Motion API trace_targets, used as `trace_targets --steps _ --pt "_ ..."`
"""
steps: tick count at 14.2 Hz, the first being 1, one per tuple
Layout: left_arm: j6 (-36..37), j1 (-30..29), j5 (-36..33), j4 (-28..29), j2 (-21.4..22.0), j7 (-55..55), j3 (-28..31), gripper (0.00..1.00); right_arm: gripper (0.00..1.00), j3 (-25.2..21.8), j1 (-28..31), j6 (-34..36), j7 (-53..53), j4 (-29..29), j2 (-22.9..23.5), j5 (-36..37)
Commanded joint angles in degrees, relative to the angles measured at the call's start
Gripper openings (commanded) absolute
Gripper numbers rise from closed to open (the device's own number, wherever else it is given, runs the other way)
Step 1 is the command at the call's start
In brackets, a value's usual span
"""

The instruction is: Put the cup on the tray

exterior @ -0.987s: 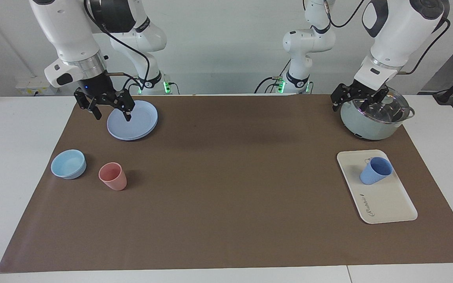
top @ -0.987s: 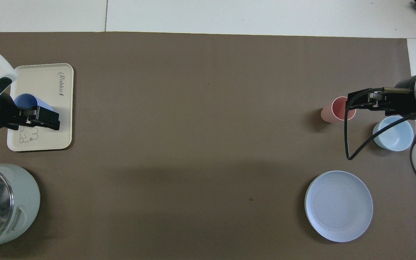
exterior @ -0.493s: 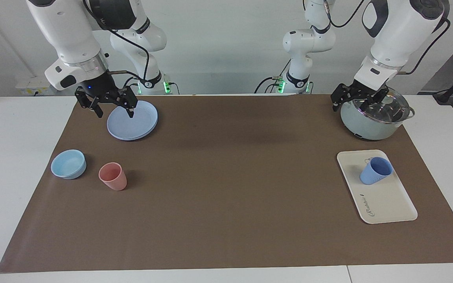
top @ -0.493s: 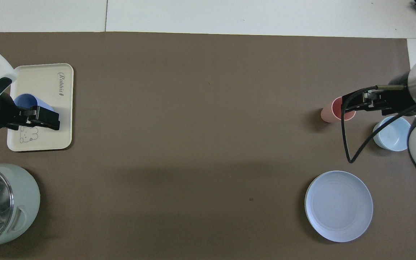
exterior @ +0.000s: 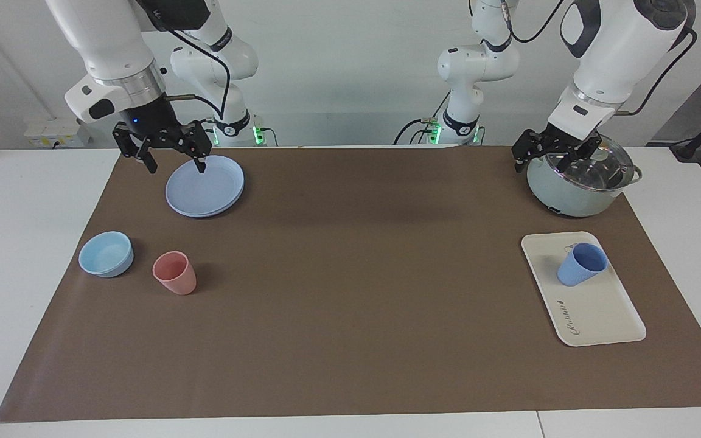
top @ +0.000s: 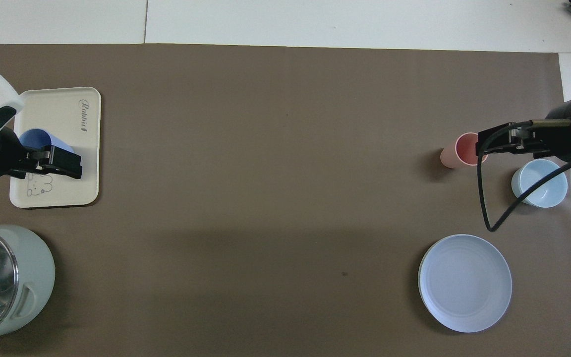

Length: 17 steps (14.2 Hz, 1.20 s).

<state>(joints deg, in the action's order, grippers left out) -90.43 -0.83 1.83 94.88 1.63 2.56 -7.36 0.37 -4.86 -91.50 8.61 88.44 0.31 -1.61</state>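
Observation:
The periwinkle-blue cup (exterior: 582,264) stands on the cream-white tray (exterior: 600,313) at the left arm's end of the table. In the overhead view the cup (top: 40,139) is partly covered by my left gripper (top: 75,166), and the tray (top: 62,106) shows its lettering. My left gripper (exterior: 545,159) is open and empty, raised near the tray, apart from the cup. My right gripper (exterior: 174,161) is open and empty, raised near the pink cup. In the overhead view the right gripper (top: 486,141) overlaps the pink cup.
A round blue plate (exterior: 204,185), a pink cup (exterior: 174,273) and a light-blue bowl (exterior: 106,253) lie at the right arm's end. A pale green pot with a glass lid (exterior: 582,182) stands nearer to the robots than the tray. A brown mat (exterior: 350,274) covers the table.
My right gripper has risen a little. The left arm, the cup and the tray have not moved.

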Motion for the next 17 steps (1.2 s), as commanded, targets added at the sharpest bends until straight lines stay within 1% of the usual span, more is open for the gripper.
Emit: trace_targets --steps 1,10,14,17 --pt "0.2 -0.2 -1.3 1.0 1.1 0.3 -0.2 1.00 1.00 0.3 0.3 -1.2 0.0 3.2 -2.0 1.0" --pt "0.3 -0.2 -1.3 1.0 1.2 0.3 -0.2 1.00 1.00 0.4 0.4 -0.6 -1.0 3.3 -2.1 1.0" --pt "0.2 -0.2 -1.3 1.0 1.1 0.3 -0.2 1.00 1.00 0.3 0.6 -1.3 -1.1 5.1 -2.9 1.1" --pt "0.1 -0.1 -1.3 1.3 1.2 0.5 -0.3 1.00 1.00 0.3 0.5 -1.2 -1.0 5.0 -2.9 1.1"
